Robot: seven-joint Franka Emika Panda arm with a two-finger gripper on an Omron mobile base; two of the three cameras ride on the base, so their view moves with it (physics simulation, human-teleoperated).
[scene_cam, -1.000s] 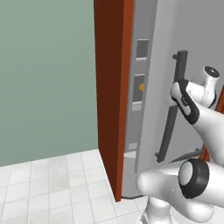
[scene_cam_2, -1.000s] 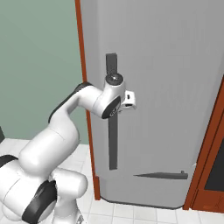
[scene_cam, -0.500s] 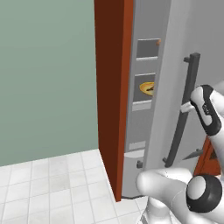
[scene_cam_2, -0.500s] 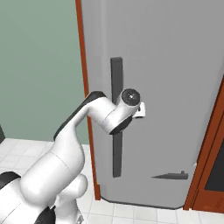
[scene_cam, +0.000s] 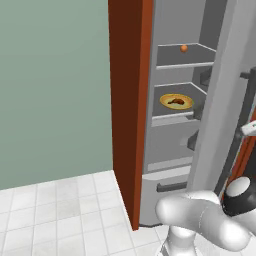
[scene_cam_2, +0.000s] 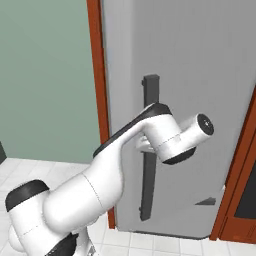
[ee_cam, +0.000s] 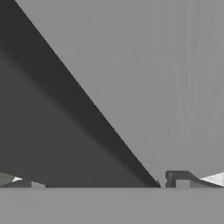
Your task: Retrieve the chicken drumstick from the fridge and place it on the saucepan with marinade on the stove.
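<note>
Inside, the chicken drumstick [scene_cam: 175, 101] lies on a yellow plate [scene_cam: 176, 102] on the middle shelf [scene_cam: 172, 112] of the fridge [scene_cam: 170, 165], whose door [scene_cam_2: 200, 100] stands partly open. An orange ball [scene_cam: 184, 48] sits on the shelf above, near its back edge. My gripper is by the door's dark handle [scene_cam_2: 149, 150]; my fingers are spread.

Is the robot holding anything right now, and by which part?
Apparently nothing: the gripper stands open around the dark door handle of the fridge, not clamped on it.
</note>
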